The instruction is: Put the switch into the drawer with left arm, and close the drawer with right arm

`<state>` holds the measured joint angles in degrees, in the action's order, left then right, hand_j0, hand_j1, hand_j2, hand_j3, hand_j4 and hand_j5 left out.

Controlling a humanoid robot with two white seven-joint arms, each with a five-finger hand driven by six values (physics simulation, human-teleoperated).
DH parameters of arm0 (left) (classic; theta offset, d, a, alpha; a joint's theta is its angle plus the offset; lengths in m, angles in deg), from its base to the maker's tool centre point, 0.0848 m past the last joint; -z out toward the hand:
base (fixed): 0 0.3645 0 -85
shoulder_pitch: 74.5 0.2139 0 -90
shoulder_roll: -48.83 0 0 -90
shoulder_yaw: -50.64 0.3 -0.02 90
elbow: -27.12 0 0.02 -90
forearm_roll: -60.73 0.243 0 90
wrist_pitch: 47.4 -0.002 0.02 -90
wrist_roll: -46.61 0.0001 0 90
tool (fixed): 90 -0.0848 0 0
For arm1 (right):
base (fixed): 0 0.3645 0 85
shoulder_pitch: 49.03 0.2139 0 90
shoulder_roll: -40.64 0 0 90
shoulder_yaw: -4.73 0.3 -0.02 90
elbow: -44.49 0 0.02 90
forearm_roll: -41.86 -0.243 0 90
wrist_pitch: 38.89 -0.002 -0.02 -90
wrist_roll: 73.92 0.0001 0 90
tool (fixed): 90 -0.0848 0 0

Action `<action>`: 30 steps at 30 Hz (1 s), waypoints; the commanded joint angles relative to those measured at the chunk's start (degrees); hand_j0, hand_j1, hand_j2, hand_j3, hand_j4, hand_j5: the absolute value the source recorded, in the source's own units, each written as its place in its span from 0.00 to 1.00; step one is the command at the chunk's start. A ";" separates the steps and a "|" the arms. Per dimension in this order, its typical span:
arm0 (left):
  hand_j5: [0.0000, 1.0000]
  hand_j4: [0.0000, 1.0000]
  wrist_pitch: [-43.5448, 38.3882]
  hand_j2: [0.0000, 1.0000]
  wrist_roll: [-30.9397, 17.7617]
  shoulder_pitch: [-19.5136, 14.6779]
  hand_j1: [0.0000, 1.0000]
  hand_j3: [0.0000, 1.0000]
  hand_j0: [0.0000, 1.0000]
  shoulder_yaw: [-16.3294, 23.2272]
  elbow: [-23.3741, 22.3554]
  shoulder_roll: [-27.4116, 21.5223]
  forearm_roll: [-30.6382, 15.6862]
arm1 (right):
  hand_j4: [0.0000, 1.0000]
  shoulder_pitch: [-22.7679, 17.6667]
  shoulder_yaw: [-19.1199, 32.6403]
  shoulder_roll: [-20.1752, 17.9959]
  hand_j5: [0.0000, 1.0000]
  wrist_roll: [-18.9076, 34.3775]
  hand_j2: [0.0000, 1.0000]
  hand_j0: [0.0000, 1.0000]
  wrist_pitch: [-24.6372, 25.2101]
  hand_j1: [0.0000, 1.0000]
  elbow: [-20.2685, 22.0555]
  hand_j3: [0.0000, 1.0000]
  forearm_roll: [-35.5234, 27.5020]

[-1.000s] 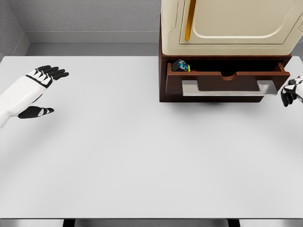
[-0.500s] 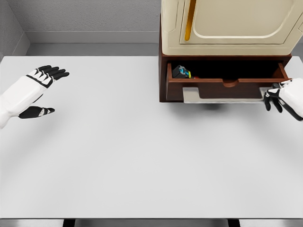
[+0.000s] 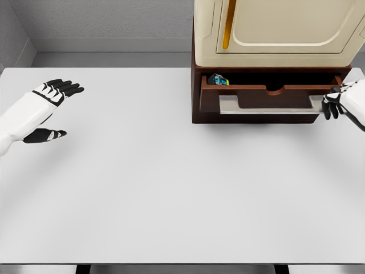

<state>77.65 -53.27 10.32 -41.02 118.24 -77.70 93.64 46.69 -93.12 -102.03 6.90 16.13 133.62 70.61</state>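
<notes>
The brown drawer (image 3: 268, 98) stands partly pulled out of the dark wooden cabinet (image 3: 195, 91) at the table's far right. A small black switch (image 3: 218, 80) with blue and yellow marks lies in its left corner. My right hand (image 3: 336, 103) presses its black fingertips against the right end of the drawer's grey handle (image 3: 268, 104), fingers relaxed, holding nothing. My left hand (image 3: 50, 108) hovers over the table's far left, fingers spread and empty.
A cream appliance (image 3: 279, 28) with a yellow strip sits on top of the cabinet. The white table (image 3: 171, 188) stretches from the grey back wall to the near edge.
My right hand has come in from the right edge to the drawer front and pushed it inward; less of the drawer's inside shows. The left arm has stayed still.
</notes>
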 commanded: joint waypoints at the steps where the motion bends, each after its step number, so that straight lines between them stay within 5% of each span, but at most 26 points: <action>1: 1.00 1.00 -0.05 1.00 0.03 0.00 1.00 1.00 1.00 -0.01 0.02 -0.04 -0.39 | 0.00 0.00 0.02 -0.33 0.00 -0.05 0.00 0.00 -0.02 0.00 -0.18 0.00 -0.45; 20: 1.00 1.00 -0.05 1.00 0.03 0.00 1.00 1.00 1.00 -0.01 0.11 -0.04 -0.39 | 0.00 -4.22 -0.07 -3.23 0.00 -0.49 0.00 0.00 -0.02 0.00 0.35 0.00 -0.80; 30: 1.00 1.00 -0.05 1.00 0.03 0.00 1.00 1.00 1.00 -0.01 -0.07 -0.04 -0.39 | 0.00 -4.31 -1.38 0.99 0.00 -0.22 0.00 0.00 -0.02 0.00 -0.18 0.00 0.42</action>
<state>77.65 -53.27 10.32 -41.05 118.19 -77.72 93.64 43.08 -93.45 -102.05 6.40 15.82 133.49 67.55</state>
